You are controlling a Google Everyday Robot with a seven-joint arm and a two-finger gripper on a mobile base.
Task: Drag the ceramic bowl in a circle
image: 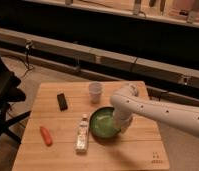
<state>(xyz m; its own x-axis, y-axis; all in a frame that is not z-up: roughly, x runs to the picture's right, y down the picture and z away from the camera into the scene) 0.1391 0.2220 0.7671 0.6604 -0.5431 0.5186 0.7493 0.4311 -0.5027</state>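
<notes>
The dark-green ceramic bowl sits on the wooden table, right of centre. My white arm comes in from the right, bends above the bowl and points down. My gripper is at the bowl's right rim, in contact with it. The wrist hides the rim's right edge.
A translucent whitish cup stands just behind the bowl. A small bottle lies close to the bowl's left side. A black flat object and an orange carrot lie further left. A black chair stands off the table's left edge.
</notes>
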